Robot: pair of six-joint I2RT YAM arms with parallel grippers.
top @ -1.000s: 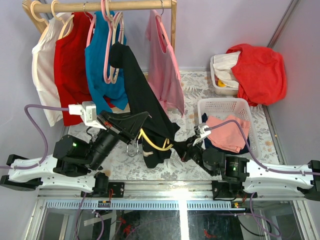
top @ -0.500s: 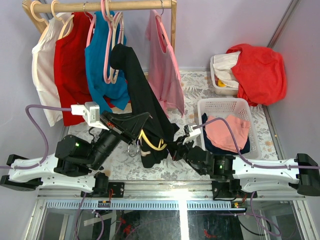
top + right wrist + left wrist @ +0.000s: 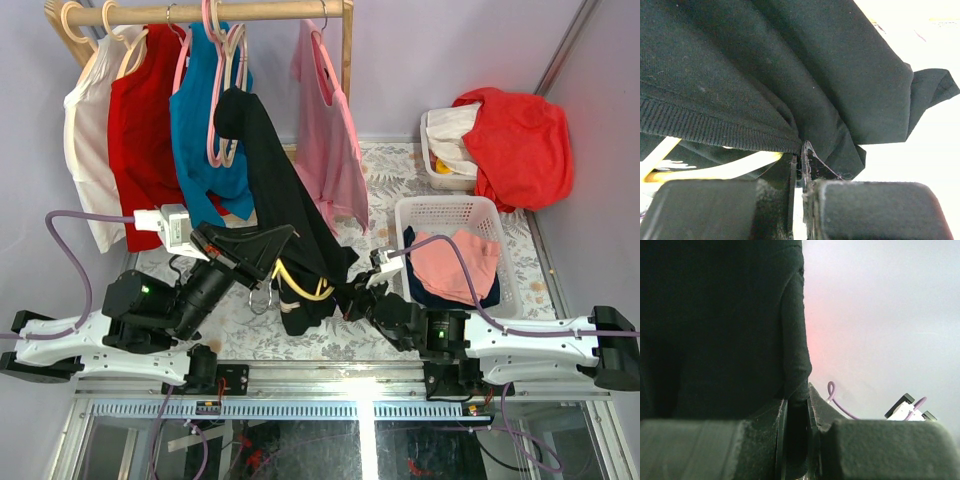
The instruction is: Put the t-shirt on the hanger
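The black t-shirt (image 3: 285, 190) hangs in a long strip from near the rack down to the floral mat. My left gripper (image 3: 288, 233) is raised and shut on a fold of it; the left wrist view shows the black cloth (image 3: 715, 325) pinched between the jaws (image 3: 797, 395). My right gripper (image 3: 350, 296) is low at the shirt's bottom right and is shut on the ribbed edge of the cloth (image 3: 720, 130), as the right wrist view (image 3: 802, 150) shows. The yellow hanger (image 3: 300, 288) lies partly inside the bunched lower cloth, its metal hook (image 3: 262, 298) sticking out left. It also shows in the right wrist view (image 3: 715, 170).
A wooden rack (image 3: 230, 12) at the back holds white, red, teal-blue (image 3: 200, 120) and pink (image 3: 325, 130) garments on pink and wooden hangers. A white basket (image 3: 445, 215) with pink cloth stands to the right. A tub with a red garment (image 3: 515, 140) stands behind it.
My right arm has moved left, closer to the shirt's lower end. My left gripper and the shirt's top have hardly moved. Both grips are unchanged.
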